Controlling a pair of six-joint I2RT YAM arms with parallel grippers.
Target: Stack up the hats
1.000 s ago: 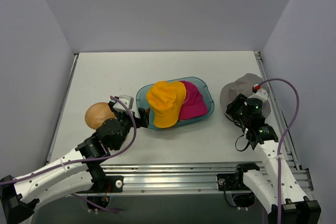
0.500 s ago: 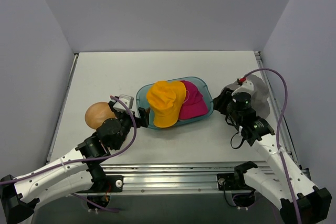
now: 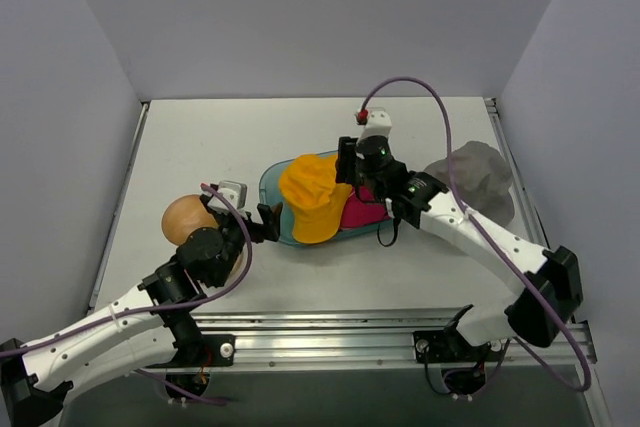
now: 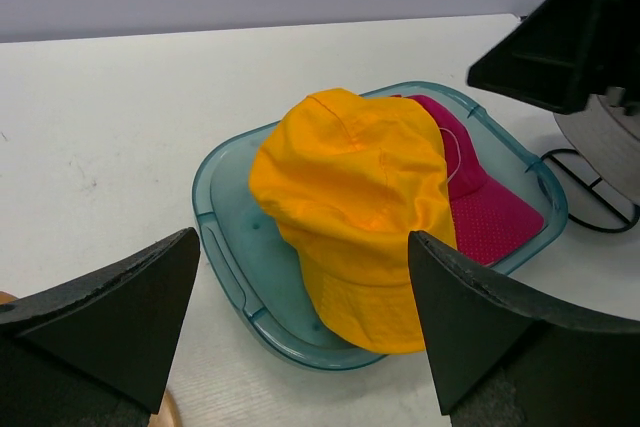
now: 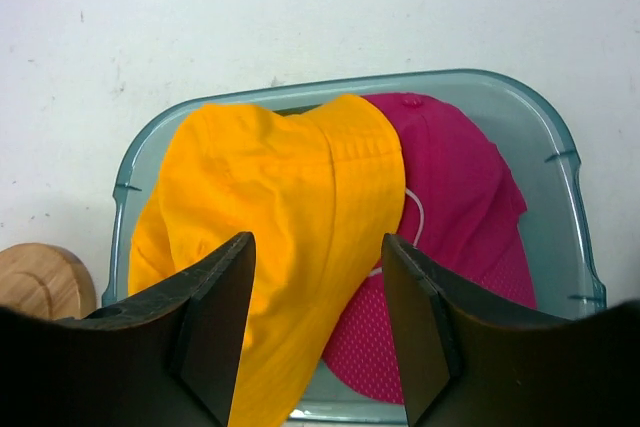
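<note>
The yellow-orange hat (image 3: 314, 197) lies in the teal tray (image 3: 268, 185), overlapping the magenta hat (image 3: 364, 211) on its right. The grey hat (image 3: 476, 177) lies on the table at the right, apart from both grippers. No pale pink hat is in view. My right gripper (image 3: 347, 163) is open and empty, hovering over the yellow-orange hat (image 5: 270, 187) and the magenta hat (image 5: 455, 217). My left gripper (image 3: 268, 223) is open and empty, raised by the tray's near left edge, facing the yellow-orange hat (image 4: 350, 182) and the magenta hat (image 4: 490, 215).
The round-topped wooden stand (image 3: 188, 217) stands left of the tray, beside my left wrist; it shows in the right wrist view (image 5: 40, 282). The right arm spans from the near right across to the tray, with its cable looping above. The tray rim (image 4: 222, 209) is raised.
My right arm has swung left from the grey hat to above the tray, leaving the grey hat on the table. The left arm has barely moved.
</note>
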